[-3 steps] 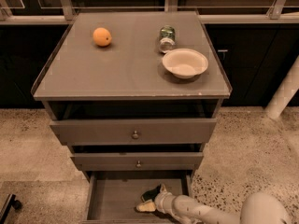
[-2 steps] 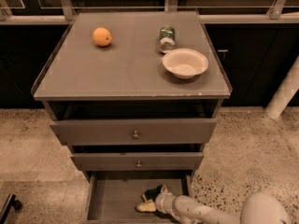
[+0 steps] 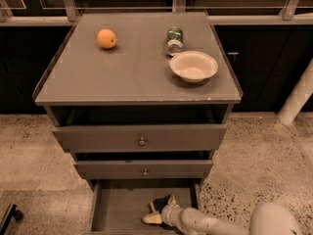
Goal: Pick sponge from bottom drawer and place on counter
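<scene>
**Hand down in the bottom drawer, at the sponge**

The counter (image 3: 122, 77) takes up most of the view. Its left and front stretches are bare, which looks like the natural place to set the sponge down. Below it, the two knobbed drawers (image 3: 98, 138) are pulled out only a little. The bottom drawer (image 3: 115, 212) is drawn out further than either, probably so that an arm reaching from the front can get to its flat floor.

The robot's pale arm (image 3: 210, 224) comes in low from the lower right and slants down into the drawer. That angle seems needed to get under the middle drawer's front.

Along the far part of the counter stand a pale bowl (image 3: 193, 66), an orange (image 3: 107, 38) well apart to the left, and a green can (image 3: 174, 39) just behind the bowl. None of them has a part in this task.

The hand (image 3: 157, 211) is inside the bottom drawer, low over its right half. The sponge (image 3: 160, 203) shows as a small dark shape right at the hand. I cannot tell whether the hand has closed on it or merely rests against it. I judge this to be the grasping step, with the lift and the carry up to the counter not yet done.

Compared with a second ago, nothing has visibly moved. The arm, hand and sponge are in the same spot, and the drawers are equally far out.
</scene>
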`<state>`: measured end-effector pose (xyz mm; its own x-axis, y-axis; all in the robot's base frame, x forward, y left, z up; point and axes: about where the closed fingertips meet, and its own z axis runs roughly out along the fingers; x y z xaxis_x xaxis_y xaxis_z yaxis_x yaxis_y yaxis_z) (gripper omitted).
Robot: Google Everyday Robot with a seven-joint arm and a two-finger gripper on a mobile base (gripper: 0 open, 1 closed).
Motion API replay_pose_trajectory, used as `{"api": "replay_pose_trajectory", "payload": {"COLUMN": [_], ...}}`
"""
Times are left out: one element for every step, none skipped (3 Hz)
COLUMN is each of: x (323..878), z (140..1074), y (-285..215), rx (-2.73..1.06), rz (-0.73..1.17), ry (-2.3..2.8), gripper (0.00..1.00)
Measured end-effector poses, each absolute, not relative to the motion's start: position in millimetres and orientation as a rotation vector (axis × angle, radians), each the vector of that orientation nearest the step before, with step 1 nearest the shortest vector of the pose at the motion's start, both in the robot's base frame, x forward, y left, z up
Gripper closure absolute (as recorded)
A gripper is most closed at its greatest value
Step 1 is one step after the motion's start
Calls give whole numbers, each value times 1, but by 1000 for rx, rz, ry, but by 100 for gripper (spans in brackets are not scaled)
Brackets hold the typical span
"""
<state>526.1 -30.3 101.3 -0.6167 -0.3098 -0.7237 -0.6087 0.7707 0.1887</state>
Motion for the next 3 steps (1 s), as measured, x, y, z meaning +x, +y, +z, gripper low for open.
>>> {"api": "replay_pose_trajectory", "payload": {"x": [526,526,526], "z": [101,101,101], "y": [-30,-30,-30], "rx": [-681,-681,-681], "rz": [552,553,553], "ry": [2263,2263,2263], "gripper": [18,41,65]}}
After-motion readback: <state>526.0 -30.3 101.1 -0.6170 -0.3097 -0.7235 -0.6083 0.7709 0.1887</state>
